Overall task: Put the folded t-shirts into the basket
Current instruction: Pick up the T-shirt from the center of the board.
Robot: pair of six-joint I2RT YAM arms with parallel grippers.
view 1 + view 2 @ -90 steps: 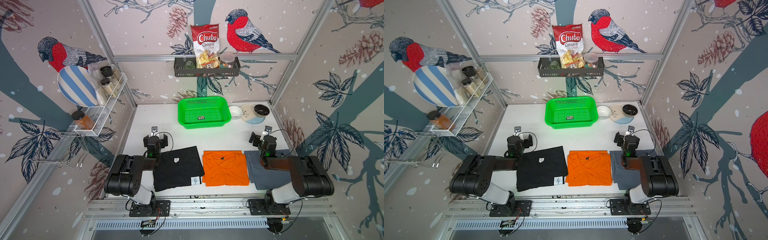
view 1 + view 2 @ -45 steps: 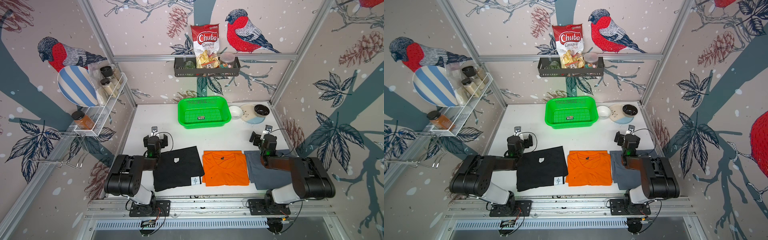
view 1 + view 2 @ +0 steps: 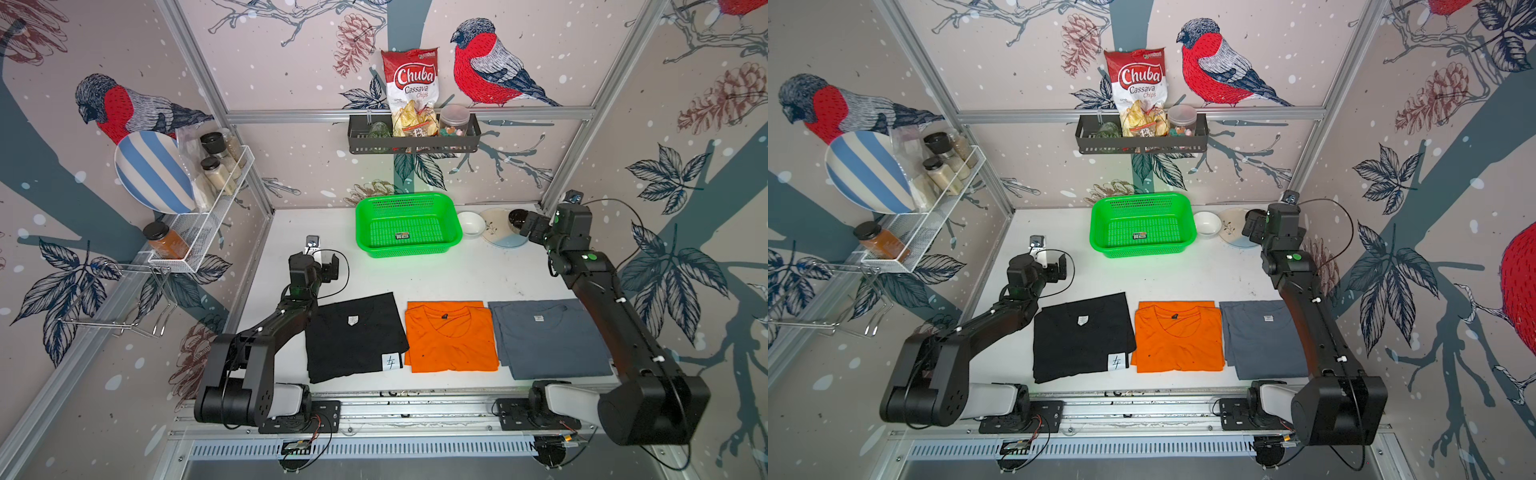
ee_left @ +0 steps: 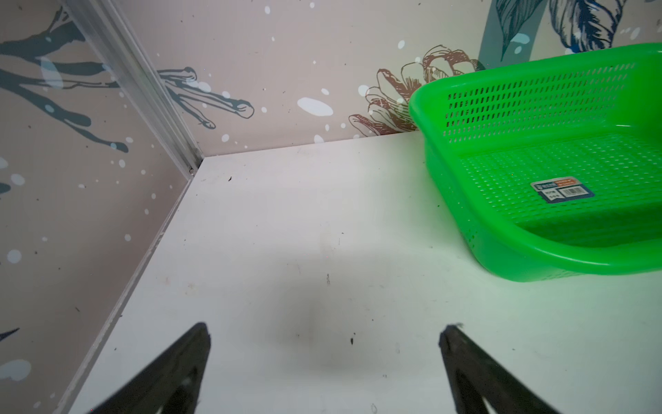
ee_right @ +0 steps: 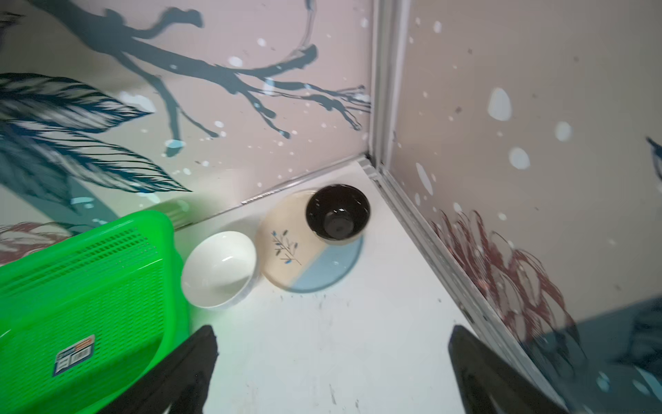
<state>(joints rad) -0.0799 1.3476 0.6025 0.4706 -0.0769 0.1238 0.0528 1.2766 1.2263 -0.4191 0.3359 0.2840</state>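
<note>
Three folded t-shirts lie side by side near the table's front edge: black (image 3: 355, 336), orange (image 3: 451, 336) and grey-blue (image 3: 548, 336), seen in both top views. The green basket (image 3: 407, 197) stands empty at the back middle, with only a sticker on its floor. My left gripper (image 3: 328, 266) hovers open behind the black shirt, left of the basket (image 4: 530, 249); nothing sits between its fingers (image 4: 200, 344). My right gripper (image 3: 525, 224) is raised behind the grey-blue shirt, open and empty (image 5: 333, 329), right of the basket (image 5: 168, 229).
A white bowl (image 5: 218, 269) sits right beside the basket. Next to it is a plate (image 5: 286, 251) with a black bowl (image 5: 336, 211) on it, by the right wall. A black wall shelf (image 3: 413, 139) and a white rack (image 3: 208, 216) hang above the table.
My right arm has lifted off the grey-blue shirt's side and risen nearly straight up. The left gripper has risen slightly. The shirts have not moved.
</note>
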